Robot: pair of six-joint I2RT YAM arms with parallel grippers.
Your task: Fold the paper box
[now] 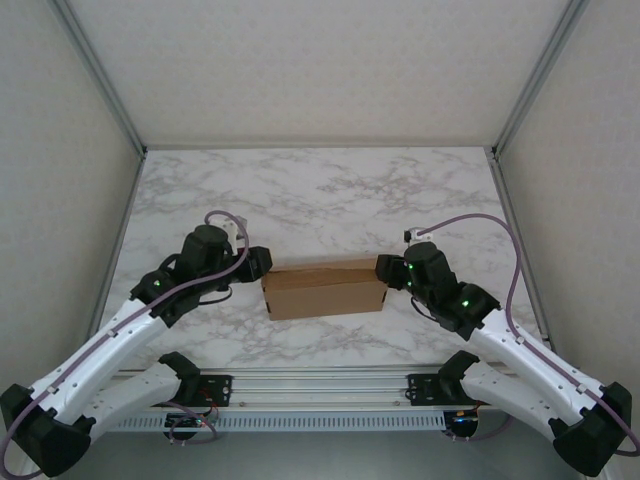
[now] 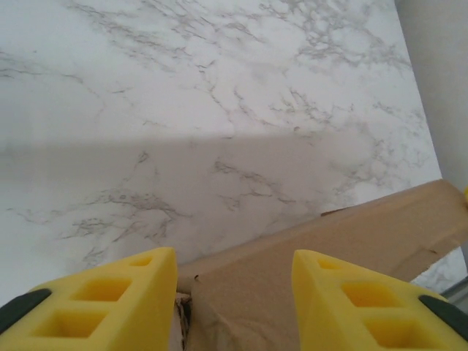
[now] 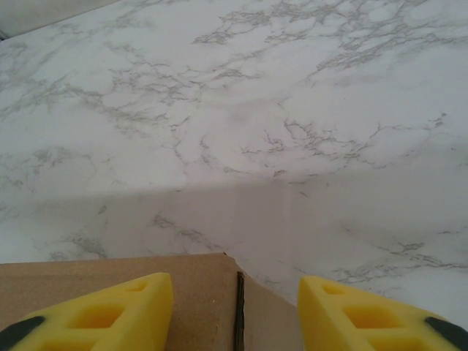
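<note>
The paper box (image 1: pixel 325 288) is a plain brown, shallow, open-topped cardboard box lying flat mid-table between the two arms. My left gripper (image 1: pixel 258 263) is at its left end. In the left wrist view the yellow fingers (image 2: pixel 146 281) stand apart over the box's corner (image 2: pixel 351 241), and the left gripper (image 2: pixel 234 257) is open, with no grip that I can see. My right gripper (image 1: pixel 386 270) is at the box's right end. In the right wrist view that gripper (image 3: pixel 235 284) is open above the box's corner (image 3: pixel 197 292), where a dark slit shows.
A white marble-patterned tabletop (image 1: pixel 320 190) stretches behind the box. Pale walls with metal frame posts (image 1: pixel 120 100) close in the left, right and back. The arms' mounting rail (image 1: pixel 320 385) runs along the near edge.
</note>
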